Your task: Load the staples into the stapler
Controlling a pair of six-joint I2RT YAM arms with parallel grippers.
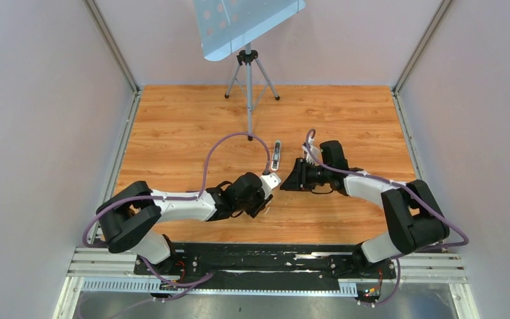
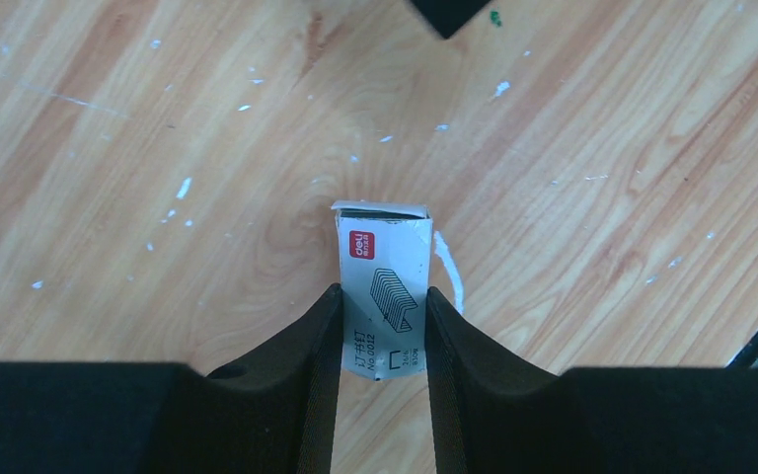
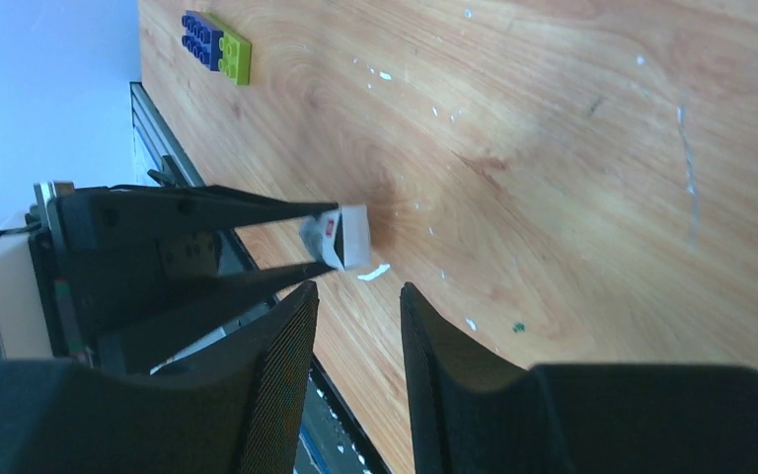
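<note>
L gripper [image 2: 383, 292], closest to the cams, pinches a small white staple box [image 2: 383, 259] by its two long sides. The fingers [image 2: 321, 346] press flat vs the card, printed face up w/ a red logo and a staple-strip drawing. The box's far end sticks out past the fingertips; can't tell if the box touches the wooden table [image 1: 172, 126]. R gripper [image 3: 358, 288] sits just right of the box, pointing at it, nearly tip to tip w/ the L one. Its jaws stand a little apart w/ nothing btwn them, only bare wood showing thru the gap, and they don't touch the box. A white smear [image 2: 449, 269] marks the wood right beside the box. Just beyond the box the stapler [image 1: 276, 155] lies flat on the table, long axis running away from the arms and apart from both grippers. Too small in the overhead view to tell if it's opened. A blue-and-green block [image 3: 215, 44] lies well apart from the box, close to the table's edge rail. Farthest from the box, at the back of the table, a tripod stand [image 1: 249, 73] carries a tilted pale perforated plate [image 1: 246, 23].
</note>
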